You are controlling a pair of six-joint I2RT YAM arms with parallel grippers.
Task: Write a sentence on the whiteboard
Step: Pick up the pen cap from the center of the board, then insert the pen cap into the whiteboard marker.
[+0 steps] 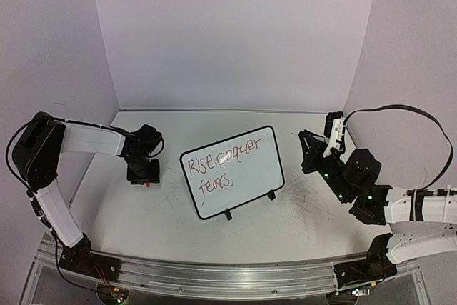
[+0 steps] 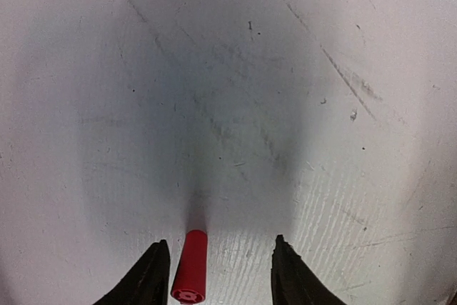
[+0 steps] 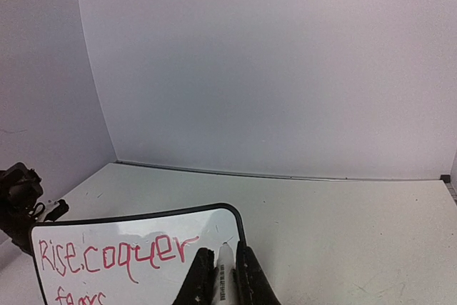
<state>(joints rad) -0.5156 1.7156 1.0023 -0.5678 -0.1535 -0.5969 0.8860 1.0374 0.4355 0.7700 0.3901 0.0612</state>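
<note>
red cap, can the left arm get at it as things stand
Probably yes: the left gripper hangs right over the red cap, jaws open on either side, nothing else between them.

Scuffed white table under whiteboard, red cap.

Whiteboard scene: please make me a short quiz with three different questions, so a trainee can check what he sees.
1. True or false: the sentence on the whiteboard is written in blue.
2. What is between the left fingers? A) a red cap B) an eraser C) a cup
3. Fill in: the right fingers are shut on a ____.
Key: 1 false, it is red. 2 A. 3 marker.
</note>
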